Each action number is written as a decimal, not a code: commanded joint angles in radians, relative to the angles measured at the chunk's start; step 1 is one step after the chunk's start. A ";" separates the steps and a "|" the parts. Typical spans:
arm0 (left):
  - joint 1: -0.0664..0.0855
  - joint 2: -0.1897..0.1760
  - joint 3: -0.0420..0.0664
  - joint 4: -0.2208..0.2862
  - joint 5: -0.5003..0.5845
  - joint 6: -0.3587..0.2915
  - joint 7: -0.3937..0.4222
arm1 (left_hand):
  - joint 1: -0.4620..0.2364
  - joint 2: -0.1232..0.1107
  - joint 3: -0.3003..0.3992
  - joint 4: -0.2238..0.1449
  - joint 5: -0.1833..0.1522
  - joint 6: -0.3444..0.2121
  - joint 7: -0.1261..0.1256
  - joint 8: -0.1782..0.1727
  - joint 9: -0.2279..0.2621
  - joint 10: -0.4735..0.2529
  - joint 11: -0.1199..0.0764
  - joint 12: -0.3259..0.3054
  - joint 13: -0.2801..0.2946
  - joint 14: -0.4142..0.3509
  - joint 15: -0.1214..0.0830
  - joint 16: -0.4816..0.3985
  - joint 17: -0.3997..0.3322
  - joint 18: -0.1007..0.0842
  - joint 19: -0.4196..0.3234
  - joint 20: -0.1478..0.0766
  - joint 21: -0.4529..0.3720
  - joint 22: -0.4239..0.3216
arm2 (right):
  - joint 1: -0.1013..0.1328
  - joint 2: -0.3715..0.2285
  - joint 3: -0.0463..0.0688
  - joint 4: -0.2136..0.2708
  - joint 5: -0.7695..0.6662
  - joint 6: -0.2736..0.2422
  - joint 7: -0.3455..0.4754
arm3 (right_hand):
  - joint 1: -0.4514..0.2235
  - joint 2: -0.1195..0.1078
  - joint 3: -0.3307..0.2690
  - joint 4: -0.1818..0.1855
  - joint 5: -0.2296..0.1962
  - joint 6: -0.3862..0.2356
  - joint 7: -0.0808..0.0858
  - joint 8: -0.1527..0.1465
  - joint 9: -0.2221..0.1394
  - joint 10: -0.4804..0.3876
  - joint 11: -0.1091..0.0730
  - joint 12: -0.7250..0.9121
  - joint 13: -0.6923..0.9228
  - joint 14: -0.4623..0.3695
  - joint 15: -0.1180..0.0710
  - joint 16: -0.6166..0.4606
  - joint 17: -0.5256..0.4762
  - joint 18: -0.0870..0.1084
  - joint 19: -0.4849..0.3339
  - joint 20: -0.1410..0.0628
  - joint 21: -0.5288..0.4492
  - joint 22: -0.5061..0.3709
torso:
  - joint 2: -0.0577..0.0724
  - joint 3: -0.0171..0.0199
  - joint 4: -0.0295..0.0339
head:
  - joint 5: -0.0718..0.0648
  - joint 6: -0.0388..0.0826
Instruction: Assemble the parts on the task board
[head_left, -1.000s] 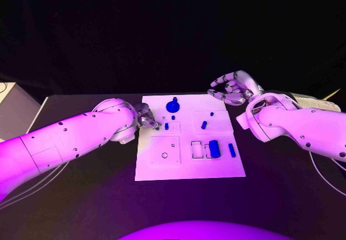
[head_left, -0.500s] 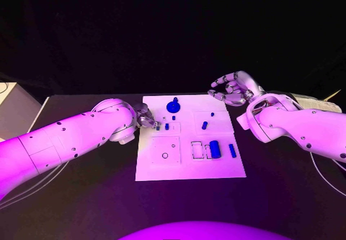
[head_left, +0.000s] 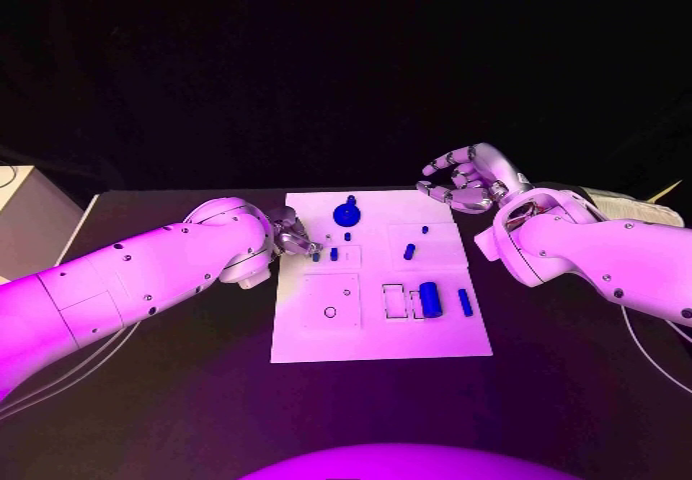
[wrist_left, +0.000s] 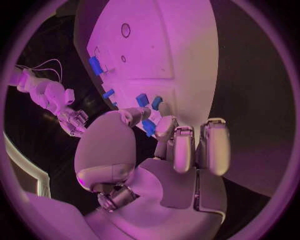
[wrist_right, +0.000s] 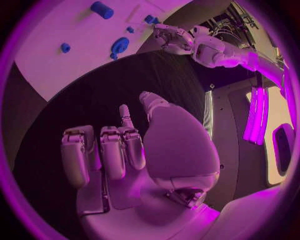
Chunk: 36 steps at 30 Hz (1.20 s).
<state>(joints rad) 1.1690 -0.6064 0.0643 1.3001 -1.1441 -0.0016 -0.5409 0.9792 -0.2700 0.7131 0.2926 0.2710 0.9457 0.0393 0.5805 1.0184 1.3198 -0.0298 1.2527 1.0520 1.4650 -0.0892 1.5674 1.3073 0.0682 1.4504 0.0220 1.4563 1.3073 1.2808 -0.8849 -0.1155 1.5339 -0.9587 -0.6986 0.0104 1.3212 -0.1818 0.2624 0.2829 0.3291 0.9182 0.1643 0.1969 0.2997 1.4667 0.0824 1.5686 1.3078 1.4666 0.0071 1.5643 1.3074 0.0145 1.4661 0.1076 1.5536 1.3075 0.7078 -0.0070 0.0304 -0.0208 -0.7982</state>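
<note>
The white task board (head_left: 378, 330) lies in the middle of the table. My left hand (head_left: 294, 237) is at its left edge and pinches a small blue peg (wrist_left: 149, 127) between thumb and a fingertip, low over the board (wrist_left: 162, 45). Two short blue pegs (head_left: 333, 253) stand just beside it. A round blue knob (head_left: 346, 212) sits near the far edge, a small blue piece (head_left: 408, 250) right of centre, and a blue cylinder (head_left: 428, 298) and a blue bar (head_left: 463, 300) lie at the right. My right hand (head_left: 464, 178) hovers off the board's far right corner, fingers curled, holding nothing (wrist_right: 115, 150).
The black table (head_left: 173, 400) surrounds the board. A pale box (head_left: 29, 225) stands at the table's left edge, and a light object (head_left: 635, 205) lies behind my right arm. Outlined recesses (head_left: 330, 300) mark the board's near half.
</note>
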 joint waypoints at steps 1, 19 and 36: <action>0.000 -0.003 0.013 0.002 0.042 -0.030 0.022 | -0.015 0.000 -0.011 0.000 0.006 -0.005 0.002 -0.009 -0.002 -0.015 0.002 -0.011 -0.015 0.106 0.006 0.003 0.263 -0.011 -0.012 -0.002 -0.008 0.017 | -0.001 -0.001 0.000 0.002 -0.012 0.005 0.010 | -0.009 0.000 0.004 0.002 0.004 -0.006 0.000 0.004 -0.001 0.104 -0.001 0.002 0.263 0.099 -0.001 -0.003 0.240 -0.008 0.095 -0.001 -0.005 0.249 | 0.001 -0.0004 -0.0016 | 0.000 0.003; -0.001 -0.033 0.108 0.020 0.175 -0.143 0.365 | 0.449 0.025 -0.236 -0.018 0.002 -0.237 0.127 -0.148 -0.279 -0.522 0.123 -0.390 -0.518 -0.321 0.117 -0.460 -0.314 0.115 -0.419 0.099 -0.537 -0.663 | -0.001 -0.003 0.000 -0.015 0.000 -0.016 0.027 | -0.007 -0.004 0.007 -0.002 0.005 -0.009 0.000 0.004 -0.001 0.074 -0.001 -0.027 0.241 0.091 -0.001 -0.015 0.208 0.001 0.081 -0.001 -0.039 0.227 | -0.001 -0.0013 0.0023 | -0.007 0.022; -0.001 0.098 0.004 -0.118 -0.207 -0.234 0.538 | 0.500 -0.022 -0.179 -0.121 -0.024 -0.175 0.123 -0.213 -0.475 -0.537 0.148 -0.573 -0.727 -0.466 0.139 -0.483 -0.469 0.115 -0.490 0.120 -0.486 -0.604 | 0.000 0.009 0.000 -0.042 0.118 -0.085 0.149 | 0.038 -0.056 0.143 -0.018 0.010 -0.049 0.001 0.071 0.024 -0.476 -0.005 -0.838 -0.457 -0.206 -0.009 -0.733 -0.582 0.168 -0.252 -0.007 -1.092 -0.481 | 0.001 -0.0005 -0.0013 | -0.008 0.051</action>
<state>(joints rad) 1.1669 -0.5139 0.0681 1.1867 -1.2516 -0.1910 -0.0635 1.4841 -0.2874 0.5376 0.1687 0.2516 0.7660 0.1620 0.3691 0.5429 0.7872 0.1177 0.6815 0.3258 1.0051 0.0489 1.0848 0.8382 0.1729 0.9683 0.1428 0.9691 0.7038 1.2807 -0.8771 -0.1156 1.4927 -0.8837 -0.7541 0.0968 1.3599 -0.2313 0.4015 0.2657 0.3351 0.8735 0.1662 0.2669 0.3235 1.0173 0.0955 0.7416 0.8593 1.2747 -0.0013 0.8594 0.7543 0.1727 1.2215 0.0985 0.4767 0.8362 0.7086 -0.0087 0.0294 -0.0278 -0.7484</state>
